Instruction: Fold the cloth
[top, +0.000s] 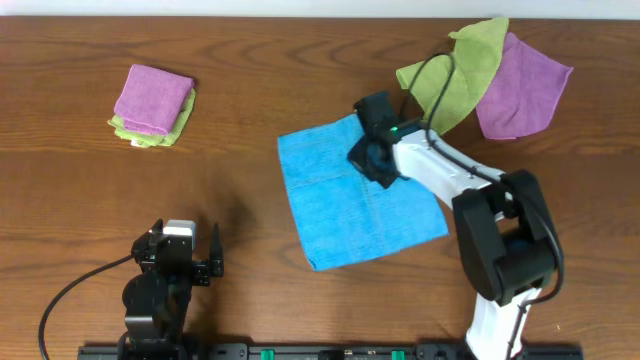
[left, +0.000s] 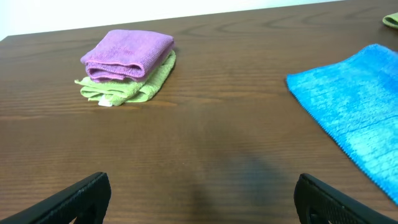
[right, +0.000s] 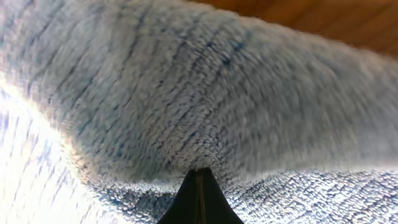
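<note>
The sky-blue cloth (top: 350, 205) lies spread flat in the middle of the table; its left edge shows in the left wrist view (left: 354, 99). My right gripper (top: 370, 158) is down on the cloth's far part, near its top right corner. In the right wrist view the jaws (right: 199, 174) are pressed together, with blue pile (right: 186, 93) bunched in a fold right at their tips. My left gripper (top: 186, 262) rests near the front left edge, well away from the cloth. It is open wide (left: 202, 190) over bare wood.
A folded purple cloth on a folded lime-green one (top: 152, 105) sits at the far left, also in the left wrist view (left: 127, 65). A loose lime-green cloth (top: 462, 75) and a purple cloth (top: 525, 88) lie crumpled at the far right, behind the right arm.
</note>
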